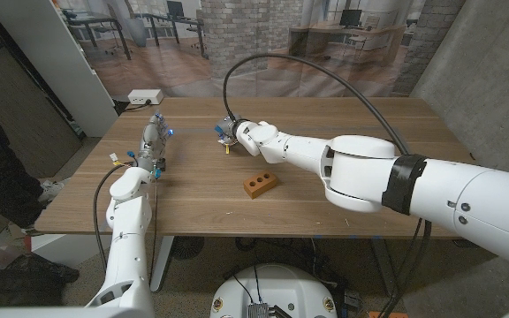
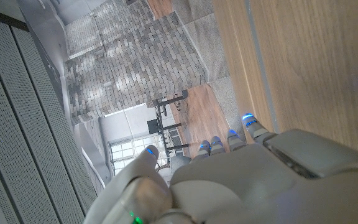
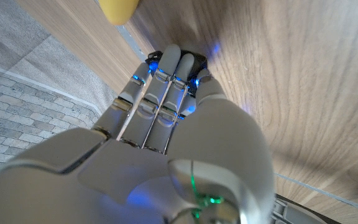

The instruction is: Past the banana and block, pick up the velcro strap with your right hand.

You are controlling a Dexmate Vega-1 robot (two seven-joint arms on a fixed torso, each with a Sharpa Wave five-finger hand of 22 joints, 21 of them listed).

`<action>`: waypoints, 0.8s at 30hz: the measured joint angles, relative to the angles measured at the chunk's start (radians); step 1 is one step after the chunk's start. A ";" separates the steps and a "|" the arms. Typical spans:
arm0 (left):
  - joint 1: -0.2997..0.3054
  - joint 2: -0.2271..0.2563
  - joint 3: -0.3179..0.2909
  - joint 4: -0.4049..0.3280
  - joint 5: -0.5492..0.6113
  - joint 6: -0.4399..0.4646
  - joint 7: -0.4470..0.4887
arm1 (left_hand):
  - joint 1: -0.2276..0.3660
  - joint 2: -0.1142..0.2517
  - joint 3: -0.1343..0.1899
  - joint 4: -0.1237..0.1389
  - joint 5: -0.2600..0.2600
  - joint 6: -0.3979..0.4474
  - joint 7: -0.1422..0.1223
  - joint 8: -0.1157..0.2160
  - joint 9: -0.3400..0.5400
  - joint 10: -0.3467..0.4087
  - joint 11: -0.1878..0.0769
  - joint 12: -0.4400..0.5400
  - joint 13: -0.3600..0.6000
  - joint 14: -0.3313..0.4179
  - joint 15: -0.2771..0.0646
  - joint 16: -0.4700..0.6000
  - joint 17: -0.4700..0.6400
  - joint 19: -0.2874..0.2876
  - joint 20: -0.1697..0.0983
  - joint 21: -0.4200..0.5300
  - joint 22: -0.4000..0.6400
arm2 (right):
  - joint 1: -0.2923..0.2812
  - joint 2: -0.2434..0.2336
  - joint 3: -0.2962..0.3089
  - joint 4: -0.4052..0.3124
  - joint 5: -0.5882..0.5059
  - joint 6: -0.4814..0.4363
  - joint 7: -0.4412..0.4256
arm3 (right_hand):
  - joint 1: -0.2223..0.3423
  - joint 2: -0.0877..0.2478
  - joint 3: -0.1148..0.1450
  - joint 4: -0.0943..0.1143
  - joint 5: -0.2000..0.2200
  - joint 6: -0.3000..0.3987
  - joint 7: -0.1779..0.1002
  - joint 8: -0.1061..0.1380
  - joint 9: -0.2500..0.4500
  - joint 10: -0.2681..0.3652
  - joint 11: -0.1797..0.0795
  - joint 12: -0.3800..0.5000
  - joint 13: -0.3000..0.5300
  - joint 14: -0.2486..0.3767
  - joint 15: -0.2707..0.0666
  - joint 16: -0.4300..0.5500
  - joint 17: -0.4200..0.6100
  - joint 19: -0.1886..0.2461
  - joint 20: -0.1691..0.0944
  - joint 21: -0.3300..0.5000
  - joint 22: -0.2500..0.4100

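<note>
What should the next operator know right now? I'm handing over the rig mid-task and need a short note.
Right hand: reached past the block, fingers down on the dark velcro strap beside the banana; a secure grip cannot be confirmed.
Left hand: holds nothing, waiting at the table's left side.
Done: the reach. Left: confirm the grasp and lift the strap.

One banana (image 3: 118, 9), one brown block (image 1: 261, 185), one black strap (image 3: 194, 61) — two robot hands (image 1: 155, 134).

A brown block (image 1: 261, 185) lies on the wooden table (image 1: 343, 212)
</note>
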 measured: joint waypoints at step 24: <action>0.004 -0.002 0.011 -0.011 0.000 -0.004 -0.009 | -0.004 0.004 -0.008 0.000 0.000 0.000 0.000 0.000 0.000 0.000 0.000 0.000 0.000 0.000 0.000 0.000 0.000 0.000 0.000 -0.011 0.000 | -0.126 -0.053 0.363 -0.076 -0.411 0.163 -0.277 | 0.038 -0.002 -0.013 0.010 -0.024 0.003 0.003 -0.003 0.014 -0.002 -0.027 0.037 0.055 0.003 0.000 -0.005 0.045 -0.021 0.002 0.012 0.009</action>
